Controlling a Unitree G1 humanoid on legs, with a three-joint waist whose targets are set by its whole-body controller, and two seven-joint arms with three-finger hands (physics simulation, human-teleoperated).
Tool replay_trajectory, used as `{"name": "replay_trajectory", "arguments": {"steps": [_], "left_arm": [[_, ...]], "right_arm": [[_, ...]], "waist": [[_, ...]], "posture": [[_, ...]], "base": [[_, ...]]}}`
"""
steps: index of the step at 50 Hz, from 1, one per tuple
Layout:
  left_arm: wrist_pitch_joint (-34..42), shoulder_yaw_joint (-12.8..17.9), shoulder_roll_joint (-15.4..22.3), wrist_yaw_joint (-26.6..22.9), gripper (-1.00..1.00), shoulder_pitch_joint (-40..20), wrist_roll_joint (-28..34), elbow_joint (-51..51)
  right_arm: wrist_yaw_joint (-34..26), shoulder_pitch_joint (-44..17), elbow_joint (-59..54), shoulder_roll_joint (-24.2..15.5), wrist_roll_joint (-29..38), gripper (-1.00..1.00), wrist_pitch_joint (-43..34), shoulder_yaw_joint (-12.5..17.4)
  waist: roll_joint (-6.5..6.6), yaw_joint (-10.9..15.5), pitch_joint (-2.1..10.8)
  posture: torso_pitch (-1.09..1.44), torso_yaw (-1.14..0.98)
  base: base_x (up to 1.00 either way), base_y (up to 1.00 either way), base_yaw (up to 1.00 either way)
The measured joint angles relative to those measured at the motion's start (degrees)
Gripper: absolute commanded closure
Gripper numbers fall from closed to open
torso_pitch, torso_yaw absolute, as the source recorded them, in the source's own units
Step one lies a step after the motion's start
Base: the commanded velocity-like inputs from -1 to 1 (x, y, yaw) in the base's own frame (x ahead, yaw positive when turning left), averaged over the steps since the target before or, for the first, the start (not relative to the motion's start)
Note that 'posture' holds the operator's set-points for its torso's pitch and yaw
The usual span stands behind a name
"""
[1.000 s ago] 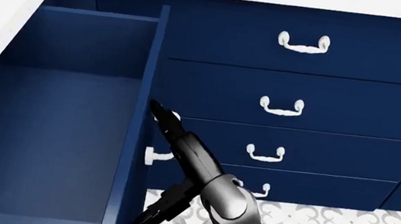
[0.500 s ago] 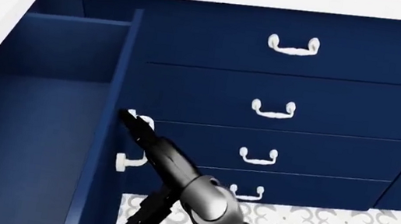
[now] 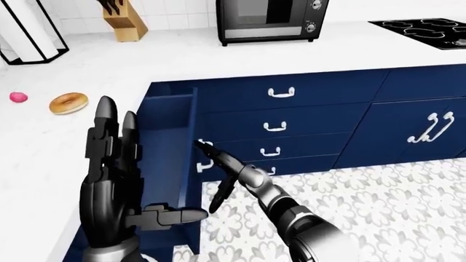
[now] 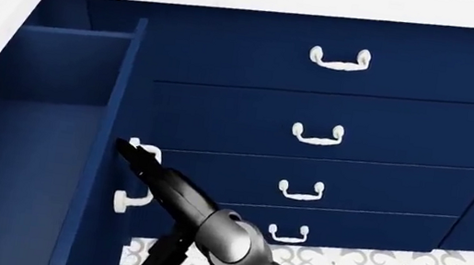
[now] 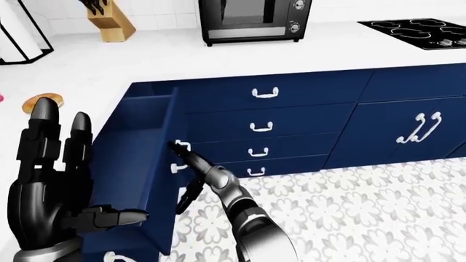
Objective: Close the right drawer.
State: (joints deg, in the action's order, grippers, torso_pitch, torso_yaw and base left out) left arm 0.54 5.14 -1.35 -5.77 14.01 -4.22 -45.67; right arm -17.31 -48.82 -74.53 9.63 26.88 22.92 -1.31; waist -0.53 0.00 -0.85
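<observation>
The open blue drawer [image 3: 164, 144] juts out of the counter at the left of the left-eye view, its inside bare where I can see it. Its front panel [image 4: 99, 155] shows edge-on and carries a white handle [image 4: 136, 177]. My right hand [image 3: 211, 174] is open. One extended fingertip [image 4: 124, 149] presses on the panel's outer face just above the handle, and the other fingers [image 4: 154, 260] hang below. My left hand [image 3: 113, 180] is raised open beside the drawer's left wall, touching nothing.
To the right of the drawer are a stack of shut drawers [image 3: 277, 125] and cabinet doors [image 3: 426, 128]. On the white counter [image 3: 43, 153] lie a donut [image 3: 68, 102] and a pink item [image 3: 18, 97]. Microwave [image 3: 269, 19], knife block [image 3: 124, 22] and stove [image 3: 430, 24] line the top. Patterned floor [image 3: 378, 202] below.
In the head view the drawer's front panel has slid left towards its cabinet, with my right fingertip staying on it. The picture has shifted slightly left too.
</observation>
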Motion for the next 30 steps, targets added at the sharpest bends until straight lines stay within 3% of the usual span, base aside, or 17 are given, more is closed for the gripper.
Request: {"name": "replay_trajectory", "arguments": {"steps": [20, 30], "left_arm": [[0.18, 0.22, -0.08, -0.23, -1.00, 0.08, -0.30, -0.37], [0.31, -0.13, -0.07, -0.18, -1.00, -0.12, -0.01, -0.38]], "right_arm": [[-1.90, -0.19, 0.00, 1.35, 2.87, -1.00, -0.36, -0.47], [-5.85, -2.62, -0.93, -1.13, 1.02, -1.00, -1.00, -0.16]], "waist": [[0.16, -0.05, -0.07], [-0.16, 0.73, -0.98]], "posture": [[0.00, 0.00], [0.00, 0.00]], "base": [[0.00, 0.00, 0.00], [0.00, 0.00, 0.00]]}}
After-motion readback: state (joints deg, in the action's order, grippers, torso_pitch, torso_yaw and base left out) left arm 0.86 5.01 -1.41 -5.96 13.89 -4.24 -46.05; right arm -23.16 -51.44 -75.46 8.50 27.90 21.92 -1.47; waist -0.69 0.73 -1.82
